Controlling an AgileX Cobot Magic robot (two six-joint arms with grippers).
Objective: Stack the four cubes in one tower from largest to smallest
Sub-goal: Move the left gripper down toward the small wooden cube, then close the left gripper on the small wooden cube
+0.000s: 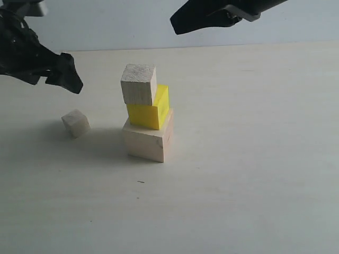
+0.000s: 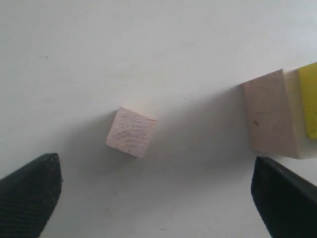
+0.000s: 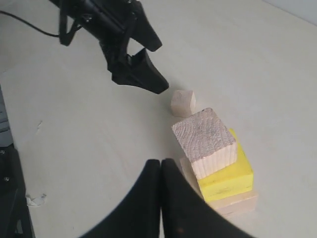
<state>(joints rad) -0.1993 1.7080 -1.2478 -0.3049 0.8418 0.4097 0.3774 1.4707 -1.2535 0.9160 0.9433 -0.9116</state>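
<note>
Now: left gripper (image 2: 156, 198) wide open, nothing in it, hanging over tiny pale wood cube (image 2: 131, 132). That cube alone on table (image 1: 254, 169), near stack, not touching. Right gripper (image 3: 161, 166) shut tight, empty, up above stack. Stack: big pale wood cube (image 1: 148, 140) at bottom, yellow cube (image 1: 151, 112) on it, smaller pale wood cube (image 1: 139, 83) on top, bit crooked.

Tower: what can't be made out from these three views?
- Left wrist view: the right edge cuts off the tower; only the big cube and a sliver of the yellow cube show.
- Right wrist view: the big cube is mostly hidden under the yellow cube and behind the right gripper.
- Exterior view: the left gripper runs off the left edge, and its jaw gap is hard to read.
</note>
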